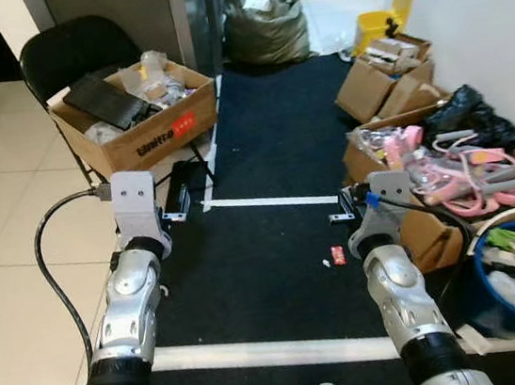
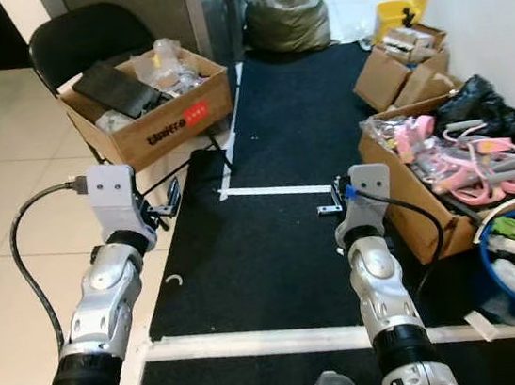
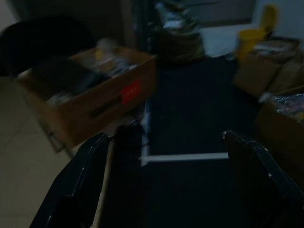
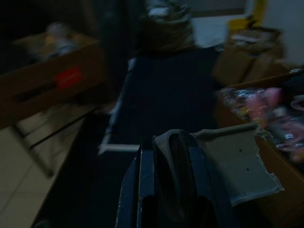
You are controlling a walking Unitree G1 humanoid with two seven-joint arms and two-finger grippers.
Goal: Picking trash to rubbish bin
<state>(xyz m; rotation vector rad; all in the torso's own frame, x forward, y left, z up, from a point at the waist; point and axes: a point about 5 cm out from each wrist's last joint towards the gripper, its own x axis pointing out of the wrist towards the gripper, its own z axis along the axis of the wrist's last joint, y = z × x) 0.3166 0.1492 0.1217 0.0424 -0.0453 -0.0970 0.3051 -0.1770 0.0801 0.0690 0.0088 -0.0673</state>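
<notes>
Above the dark mat, right gripper (image 4: 175,166) jaws clamp a torn grey scrap (image 4: 235,159); left gripper (image 3: 166,166) jaws wide; next, probably carrying it to the blue bin (image 1: 501,308).

Cluttered storeroom: cardboard boxes (image 1: 139,123), full garbage bag (image 1: 265,16), folding chair (image 1: 77,50).

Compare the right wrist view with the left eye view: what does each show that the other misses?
Right wrist view: the right gripper clamped on a pale torn scrap. Left eye view: a small red wrapper on the black mat, and the blue bin holding rubbish. Both: the cardboard box with the red label and the dark rubbish bag.
</notes>
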